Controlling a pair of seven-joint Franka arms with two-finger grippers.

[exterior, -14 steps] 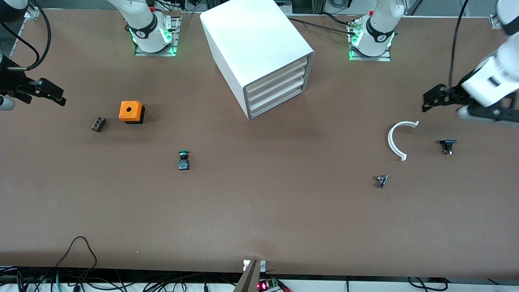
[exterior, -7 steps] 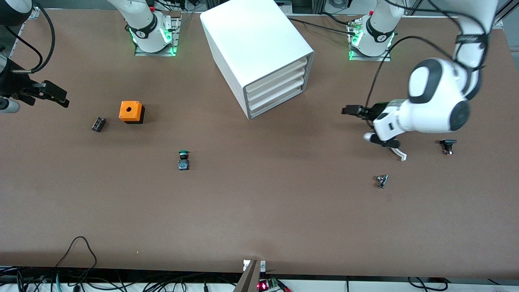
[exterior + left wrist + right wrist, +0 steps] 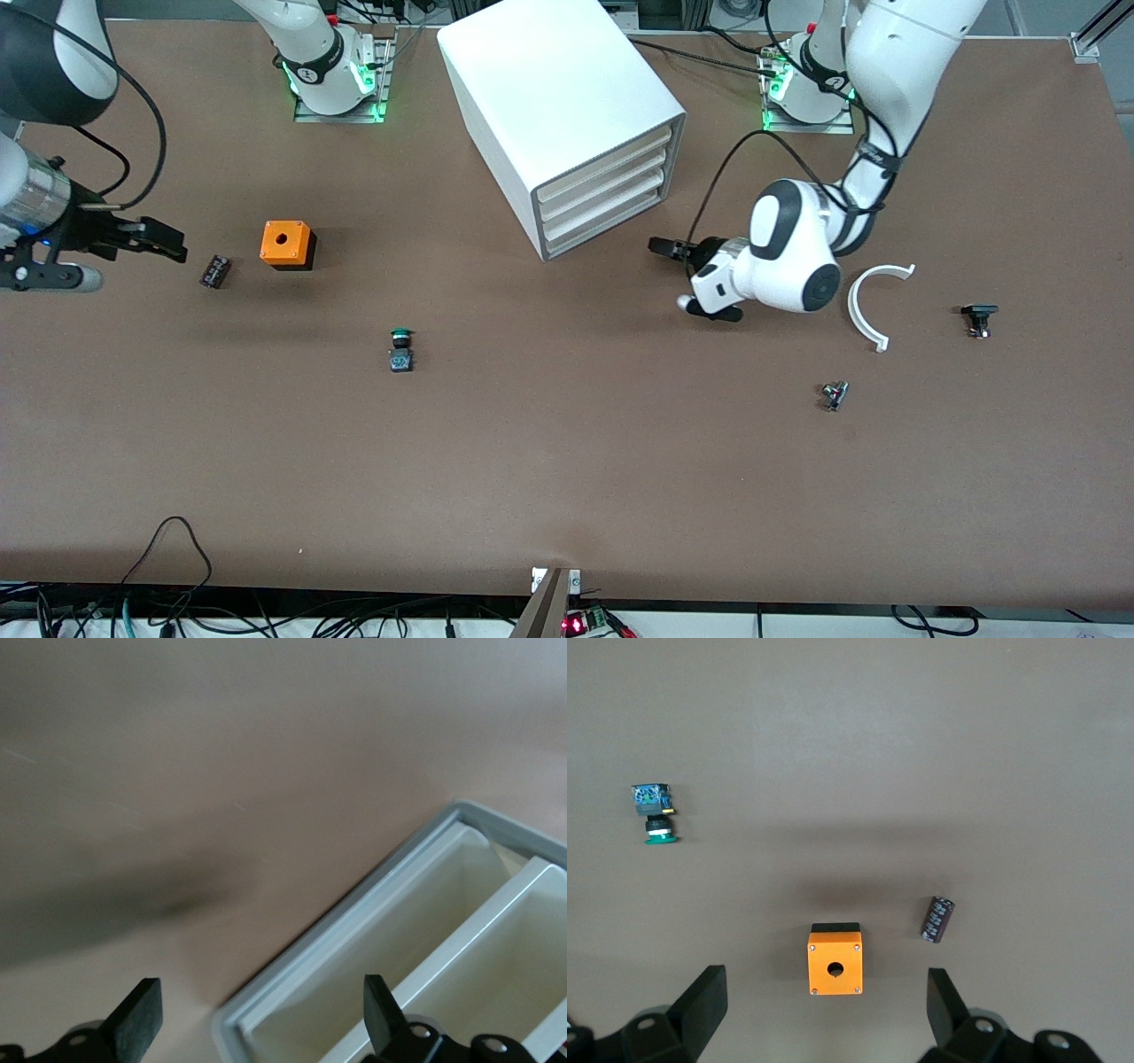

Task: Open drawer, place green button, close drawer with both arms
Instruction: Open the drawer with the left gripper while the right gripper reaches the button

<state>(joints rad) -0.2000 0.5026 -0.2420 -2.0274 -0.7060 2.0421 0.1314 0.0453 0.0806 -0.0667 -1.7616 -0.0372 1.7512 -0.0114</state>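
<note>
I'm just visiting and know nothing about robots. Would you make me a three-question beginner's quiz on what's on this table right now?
1. True or false: the drawer, lowest in the white cabinet, is pulled out.
2. Which arm's gripper is beside the cabinet's drawer fronts? A) left gripper B) right gripper
3. Fill in: the button has a ____ cap.

Key
1. False: all four drawers sit flush.
2. A. The right gripper hangs open by the small dark cylinder and orange cube.
3. Green; it lies alone on the table, untouched.
</note>
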